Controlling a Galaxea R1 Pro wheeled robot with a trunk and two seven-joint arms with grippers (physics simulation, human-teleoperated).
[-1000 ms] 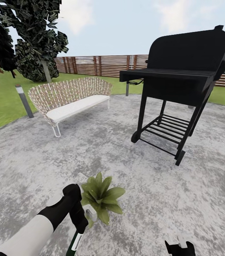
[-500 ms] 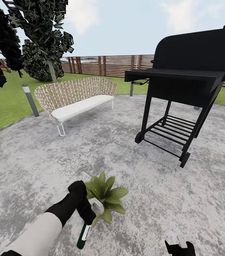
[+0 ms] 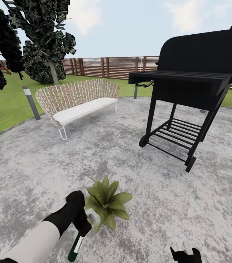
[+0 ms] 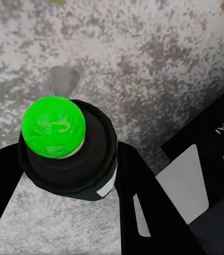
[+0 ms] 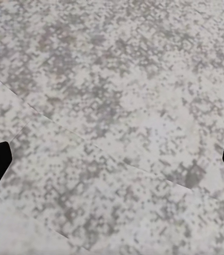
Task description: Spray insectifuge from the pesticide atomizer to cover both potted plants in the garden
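On the grey patio, the left gripper has its fingers clamped on the pesticide atomizer, bottle slanting, spray head beside the potted plant; the right gripper idles farther off, fingers apart.

Left gripper: clamped around the pesticide atomizer, so nothing passes between its fingers.
Just ahead of it: potted plant, leaves near the spray head; that way is blocked.
Outward of it: bare patio, open.
Right gripper: fingers spread wide, open paving under it.
Well ahead: grill and bench, well apart from both grippers.
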